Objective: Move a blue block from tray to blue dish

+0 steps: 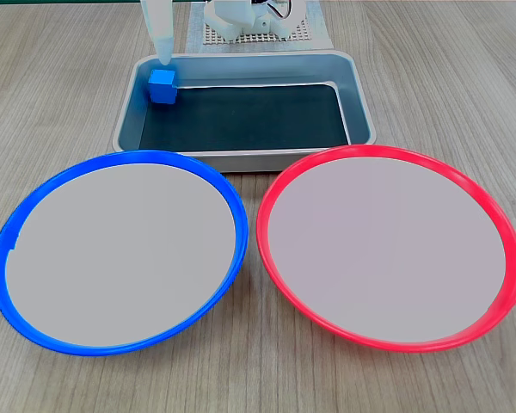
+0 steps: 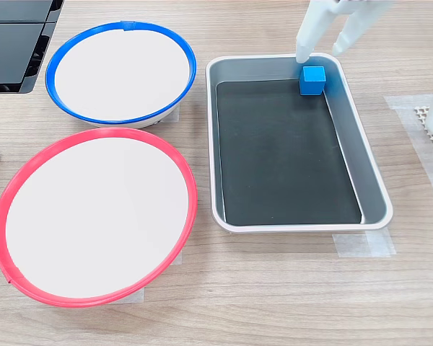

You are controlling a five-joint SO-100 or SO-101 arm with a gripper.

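The blue block [image 1: 162, 86] [image 2: 312, 79] sits in a corner of the grey tray [image 1: 361, 107] [image 2: 372, 187], at the far left in the first exterior view and the top right in the second exterior view. My white gripper [image 1: 165, 53] [image 2: 321, 53] hangs just above the block. In the second exterior view its two fingers stand apart, open, with nothing between them. The blue dish [image 1: 112, 158] [image 2: 123, 27] is empty; it lies at the front left in the first exterior view and the upper left in the second exterior view.
A red-rimmed dish [image 1: 387, 151] [image 2: 94, 135] lies next to the blue one, also empty. The arm's white base [image 1: 258, 21] stands on a mesh mat behind the tray. A black device [image 2: 14, 43] fills the second exterior view's top left corner.
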